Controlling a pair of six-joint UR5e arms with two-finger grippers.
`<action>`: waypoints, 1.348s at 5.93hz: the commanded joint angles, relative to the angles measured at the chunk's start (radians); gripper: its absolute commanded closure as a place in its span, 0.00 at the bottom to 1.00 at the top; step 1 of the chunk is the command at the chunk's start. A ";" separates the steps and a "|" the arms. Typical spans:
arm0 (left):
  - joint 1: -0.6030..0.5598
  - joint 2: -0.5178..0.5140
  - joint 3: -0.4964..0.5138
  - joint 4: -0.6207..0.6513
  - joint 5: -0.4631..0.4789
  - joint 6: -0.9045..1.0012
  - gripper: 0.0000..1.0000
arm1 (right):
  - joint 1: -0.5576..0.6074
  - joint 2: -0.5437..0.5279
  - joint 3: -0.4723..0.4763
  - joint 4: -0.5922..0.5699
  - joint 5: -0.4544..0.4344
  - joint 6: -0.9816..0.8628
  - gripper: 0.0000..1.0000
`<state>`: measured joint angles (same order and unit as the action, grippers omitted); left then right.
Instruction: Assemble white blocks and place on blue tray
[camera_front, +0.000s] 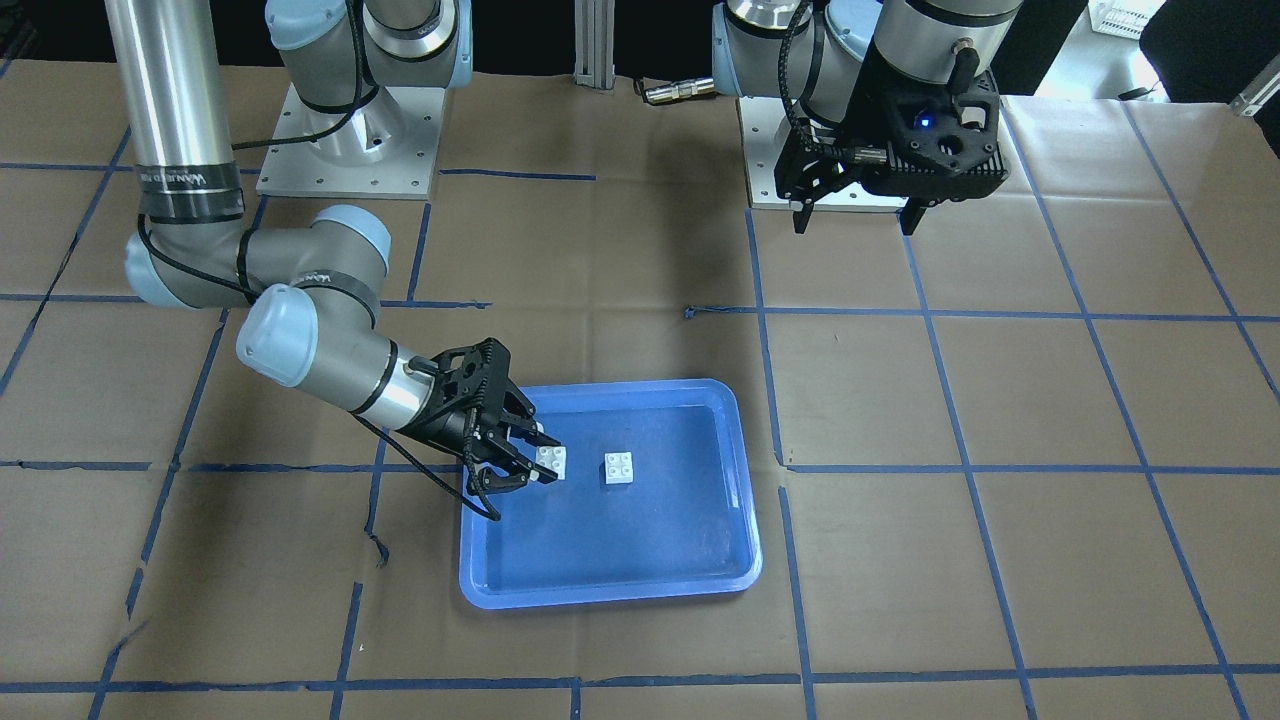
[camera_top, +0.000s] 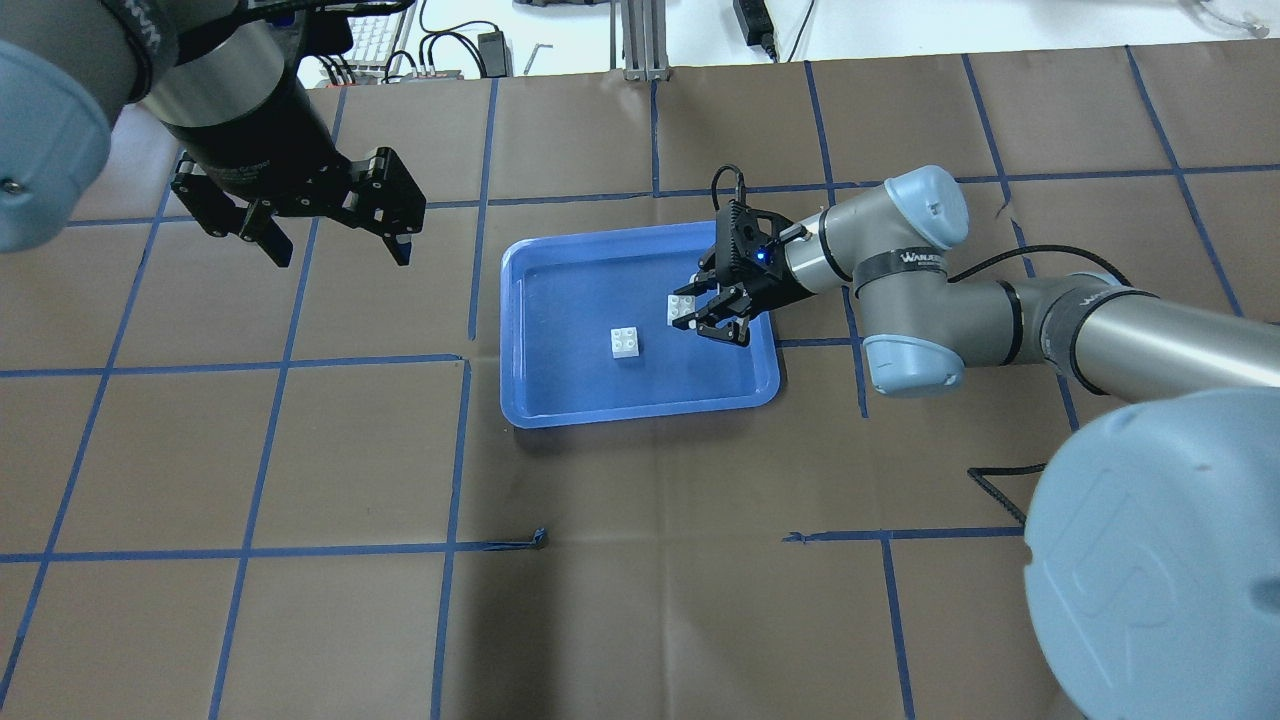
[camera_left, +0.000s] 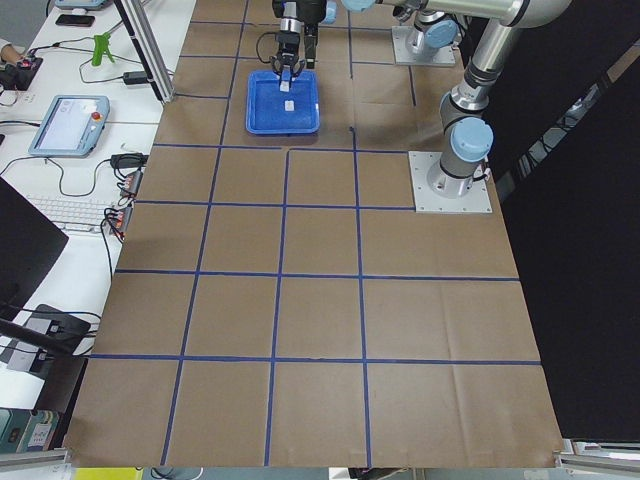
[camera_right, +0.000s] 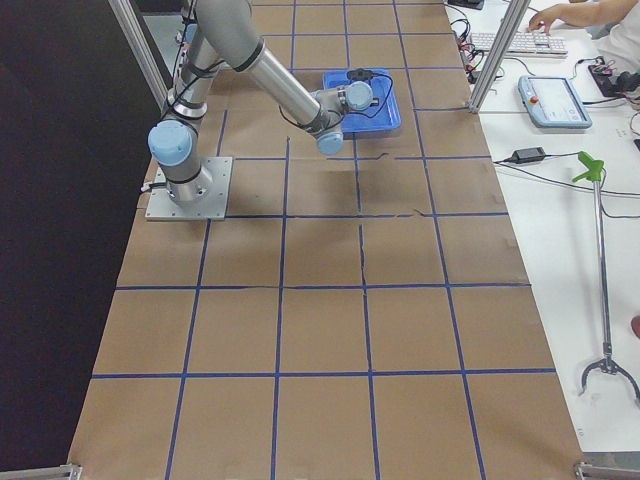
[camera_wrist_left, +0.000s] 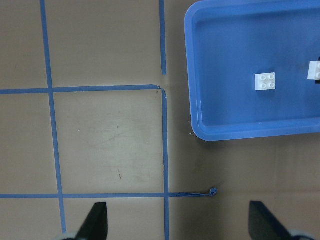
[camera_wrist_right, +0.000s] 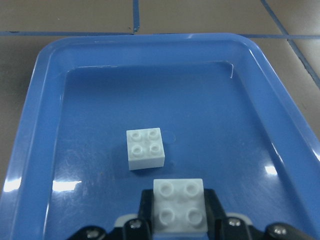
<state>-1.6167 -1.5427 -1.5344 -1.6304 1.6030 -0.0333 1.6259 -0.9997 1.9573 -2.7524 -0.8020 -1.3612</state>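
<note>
Free block (camera_top: 627, 343): studs up, flat on the tray (camera_top: 580, 330) floor, roughly mid-tray. Nothing touches it.

Held block (camera_top: 683, 309): also over the tray, studs up, just beside the free block on the robot's right and slightly further from the robot. There is a small gap between the two, so they are not joined or stacked. The wrist view shows the held block (camera_wrist_right: 179, 205) nearer the camera, with the free block (camera_wrist_right: 145, 148) ahead of it and bare blue floor between them. Cannot tell whether the held block rests on the floor or sits just clear of it.

Tray: lies on the worktop (camera_top: 640, 600), which is covered in brown paper with a grid of blue tape lines (camera_top: 280, 365). Nothing stands between the two blocks.

Right pincer (camera_top: 690, 308): reaches in low over the tray's right rim, tilted steeply downward. Its jaws are closed to block width, one finger (camera_wrist_right: 147, 202) on each side face of the held block.

Left pincer (camera_top: 340, 250): jaws spread wide with nothing between them. It hangs above bare worktop on the robot's left, well apart from the tray.
</note>
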 joint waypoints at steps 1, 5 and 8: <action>0.000 0.001 0.002 0.001 0.000 0.000 0.01 | 0.034 0.038 0.002 -0.049 -0.006 0.042 0.82; 0.000 0.007 -0.001 0.001 0.002 0.000 0.01 | 0.046 0.038 0.003 -0.050 -0.008 0.089 0.82; 0.007 0.007 0.008 0.004 -0.002 0.000 0.01 | 0.051 0.039 0.003 -0.050 -0.008 0.096 0.81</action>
<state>-1.6126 -1.5356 -1.5302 -1.6261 1.6029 -0.0338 1.6765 -0.9614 1.9604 -2.8026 -0.8100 -1.2665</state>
